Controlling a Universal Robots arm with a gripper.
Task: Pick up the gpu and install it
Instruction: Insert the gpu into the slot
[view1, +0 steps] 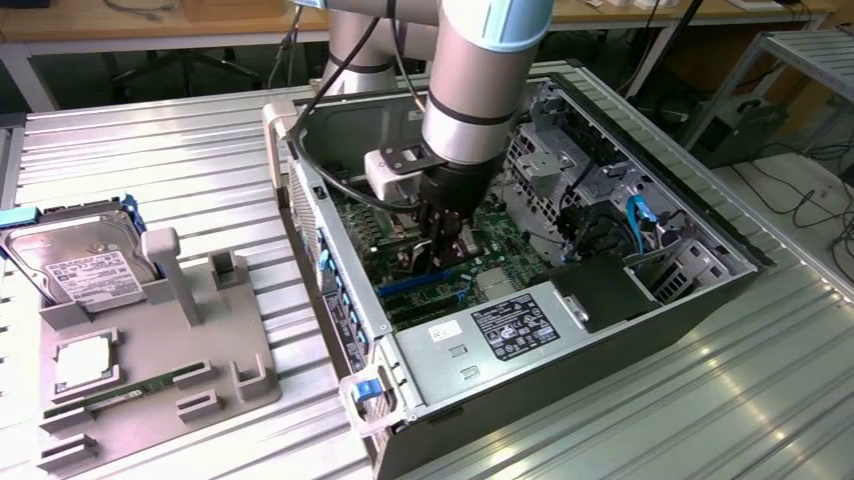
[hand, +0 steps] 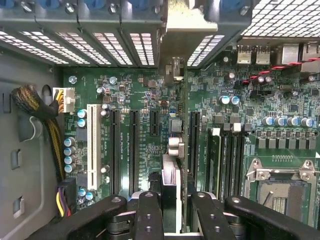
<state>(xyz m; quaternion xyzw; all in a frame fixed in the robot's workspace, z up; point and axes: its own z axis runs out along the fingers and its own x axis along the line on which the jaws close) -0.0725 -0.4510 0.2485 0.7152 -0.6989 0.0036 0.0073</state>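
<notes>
My gripper (view1: 447, 243) is down inside the open computer case (view1: 694, 215), over the green motherboard (view1: 501, 245). In the wrist view the gripper (hand: 172, 202) is shut on the gpu (hand: 172, 175). The card is seen edge-on as a thin strip running away from the black fingers (hand: 150, 215). Its pale metal bracket (hand: 182, 30) reaches the case's rear slot openings. The card stands in line with the black expansion slots (hand: 133, 150) on the motherboard (hand: 150, 95). Whether its lower edge sits in a slot I cannot tell.
A grey fixture (view1: 227, 350) on the exterior view's left holds a hard drive (view1: 80, 265) and a green memory stick (view1: 134, 390). Inside the case are the power supply (view1: 514, 325), drive cage (view1: 574, 150), a cable bundle (hand: 40, 107) and the CPU socket (hand: 280, 190).
</notes>
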